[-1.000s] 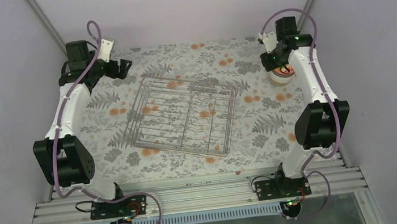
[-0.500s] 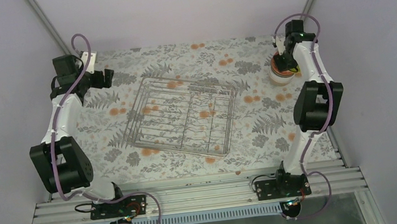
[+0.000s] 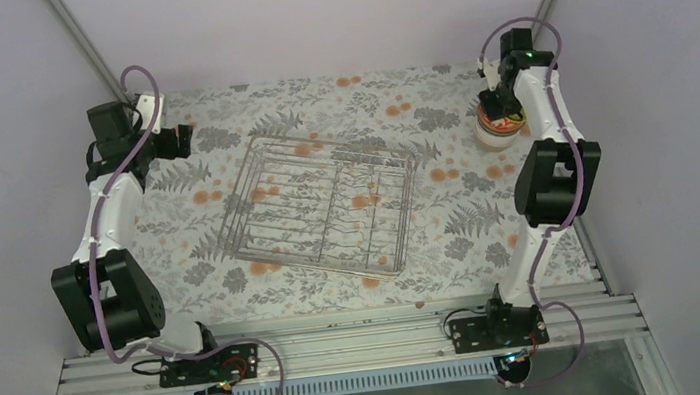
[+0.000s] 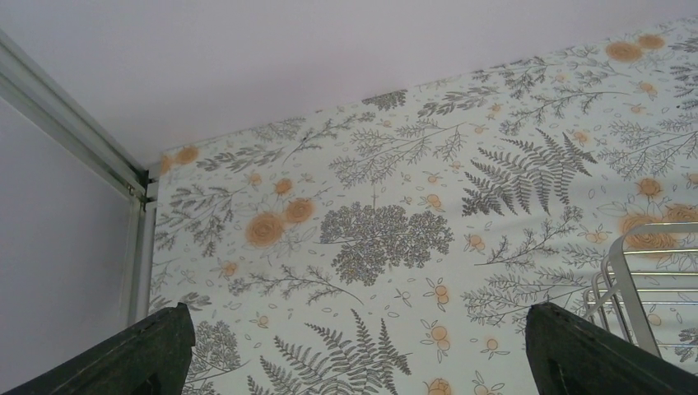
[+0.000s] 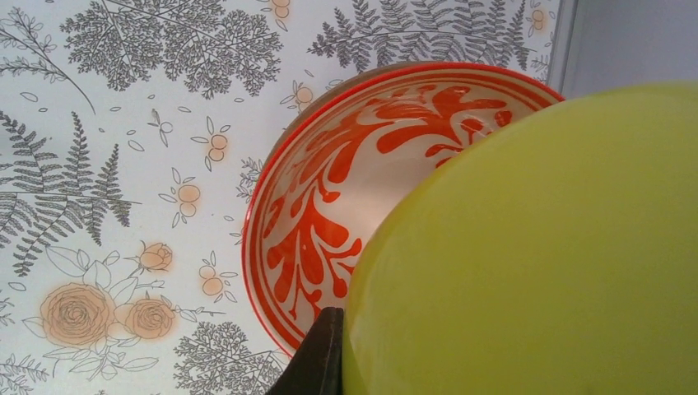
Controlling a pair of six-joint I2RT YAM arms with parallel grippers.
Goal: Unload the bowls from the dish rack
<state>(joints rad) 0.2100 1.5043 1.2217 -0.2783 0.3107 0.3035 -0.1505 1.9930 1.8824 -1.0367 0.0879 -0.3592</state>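
Shifted slightly leftward, the left hand [image 4: 355,329] hangs open over the counter's [image 3: 364,95] far-left corner. Mid-counter sits the dish rack [image 3: 321,201]. At far right, the right hand [image 3: 499,111] grips a yellow-green bowl [image 5: 535,247] over a red-patterned bowl [image 5: 346,173].

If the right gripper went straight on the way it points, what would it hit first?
Probably the red bowl on the table: the right gripper points down at it, and the yellow bowl it holds would touch first.
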